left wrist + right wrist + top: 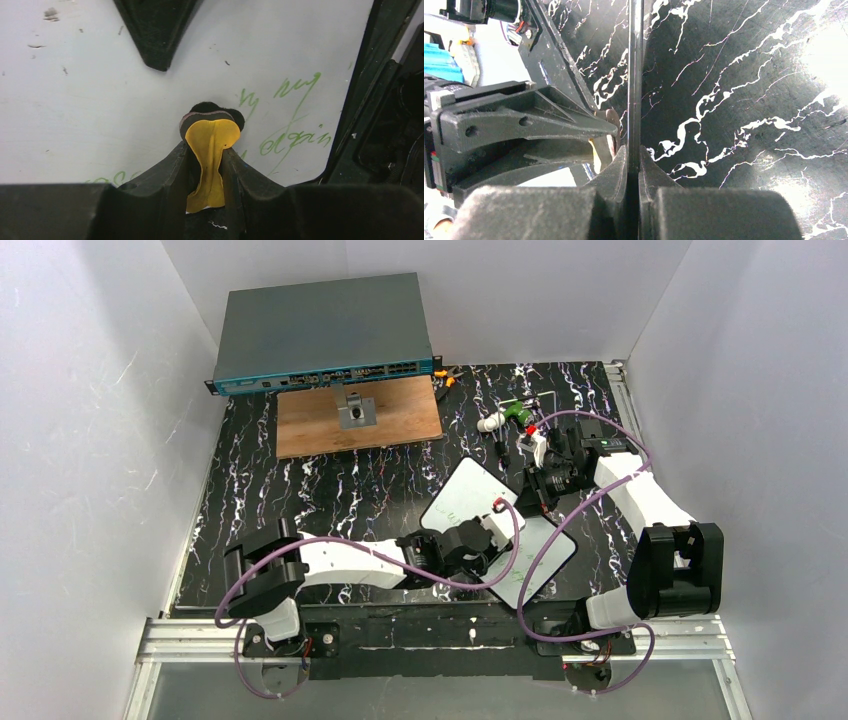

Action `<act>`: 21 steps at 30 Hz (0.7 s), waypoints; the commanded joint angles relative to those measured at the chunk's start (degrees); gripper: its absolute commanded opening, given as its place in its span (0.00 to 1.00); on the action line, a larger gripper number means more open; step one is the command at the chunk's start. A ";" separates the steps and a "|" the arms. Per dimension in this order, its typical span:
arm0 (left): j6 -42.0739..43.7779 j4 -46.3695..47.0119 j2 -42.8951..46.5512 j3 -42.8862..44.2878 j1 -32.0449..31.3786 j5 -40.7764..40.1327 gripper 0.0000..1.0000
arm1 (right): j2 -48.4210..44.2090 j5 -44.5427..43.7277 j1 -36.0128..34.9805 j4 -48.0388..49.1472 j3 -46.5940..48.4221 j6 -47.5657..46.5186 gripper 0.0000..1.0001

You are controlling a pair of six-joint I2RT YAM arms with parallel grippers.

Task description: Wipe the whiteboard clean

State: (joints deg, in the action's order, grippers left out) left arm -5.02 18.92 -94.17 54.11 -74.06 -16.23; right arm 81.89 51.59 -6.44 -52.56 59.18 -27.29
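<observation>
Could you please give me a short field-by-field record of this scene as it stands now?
whiteboard: mid-table, face marked, one edge clamped
left gripper: shut on eraser, yellow with a dark pad, pad against the board face
right gripper: shut on the board's thin edge
green writing: not yet erased, beside the eraser
table: black, marbled
back of table: network switch, wooden board, pliers
board's tilt: cannot tell

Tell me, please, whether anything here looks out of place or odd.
Nothing looks spilled or broken. The whiteboard is turned diagonally to the table's edges, its rim pinched by the right gripper, and small dark scuffs speckle its surface in the left wrist view.
</observation>
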 commanded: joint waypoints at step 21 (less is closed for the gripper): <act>0.75 -1.85 -7.63 8.69 -5.30 -7.29 0.00 | -2.96 2.59 0.59 2.50 1.64 -3.41 0.01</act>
State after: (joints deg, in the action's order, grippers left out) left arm -4.45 18.52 -101.51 61.25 -78.76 -19.33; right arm 80.93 51.35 -6.22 -52.69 59.18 -27.62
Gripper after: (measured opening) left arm 0.257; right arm 0.095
